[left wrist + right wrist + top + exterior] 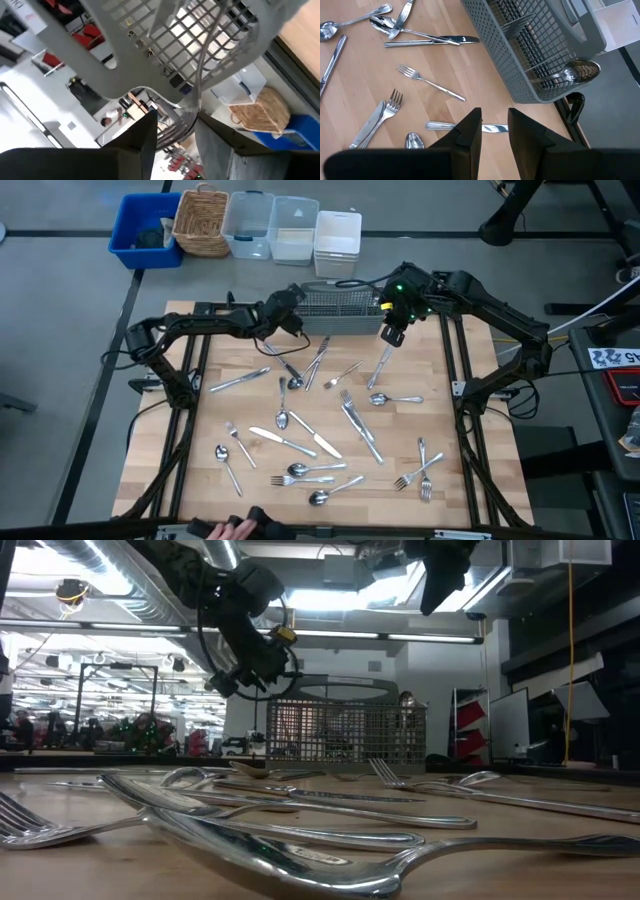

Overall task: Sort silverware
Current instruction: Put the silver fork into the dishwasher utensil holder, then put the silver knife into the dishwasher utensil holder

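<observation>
High view shows my left fingers (297,328) poised at the near left corner of the grey mesh basket (345,301), and my left wrist view looks up through its grid with the fingers parted and a shiny metal utensil between them, so I judge I am at the drop-off for one piece. To do this well I should keep them open, lift straight off the rim and not snag the wire wall before turning to the next piece. My right fingers (390,335) hang over the surface (470,470) just in front of the basket's right end, a narrow gap between them and empty, directly above a knife (465,128) lying flat; I cannot yet say that is my pick. Most of the silverware (310,442) is scattered across the wood: forks, spoons and knives, several crossing one another near the middle, which will make clean pinches awkward. A spoon (572,73) already rests inside the basket's end compartment. Behind the basket stand a wicker basket (202,221), a blue bin (145,228) and clear tubs (272,227), well clear of my reach. A person's hand (222,528) shows at the near edge.
</observation>
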Action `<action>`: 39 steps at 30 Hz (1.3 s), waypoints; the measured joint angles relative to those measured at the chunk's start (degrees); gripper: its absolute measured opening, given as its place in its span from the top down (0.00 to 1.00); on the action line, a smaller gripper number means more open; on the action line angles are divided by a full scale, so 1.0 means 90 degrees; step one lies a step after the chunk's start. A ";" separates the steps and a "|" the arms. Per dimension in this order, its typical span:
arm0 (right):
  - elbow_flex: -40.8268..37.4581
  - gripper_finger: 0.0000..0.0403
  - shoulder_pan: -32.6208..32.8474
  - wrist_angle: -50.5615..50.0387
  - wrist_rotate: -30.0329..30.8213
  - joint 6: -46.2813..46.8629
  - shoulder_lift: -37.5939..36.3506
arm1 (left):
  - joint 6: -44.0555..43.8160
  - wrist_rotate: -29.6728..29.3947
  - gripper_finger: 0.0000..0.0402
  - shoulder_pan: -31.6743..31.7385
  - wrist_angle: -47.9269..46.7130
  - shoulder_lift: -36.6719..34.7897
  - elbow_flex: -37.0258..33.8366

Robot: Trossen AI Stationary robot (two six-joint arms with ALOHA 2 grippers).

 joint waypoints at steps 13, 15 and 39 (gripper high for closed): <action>0.0000 0.77 0.0000 -0.0003 -0.0017 -0.0001 0.0000 | -0.0913 -0.0117 0.71 -0.0210 -0.0036 -0.0624 0.0002; 0.0000 0.77 0.0000 -0.0004 -0.0047 0.0000 0.0000 | -0.0957 -0.0124 0.71 -0.0210 -0.0047 -0.0698 0.0002; -0.0002 0.77 0.0002 -0.0002 -0.0214 0.0005 0.0000 | -0.0800 -0.0181 0.71 -0.0207 -0.0826 -0.0786 0.0007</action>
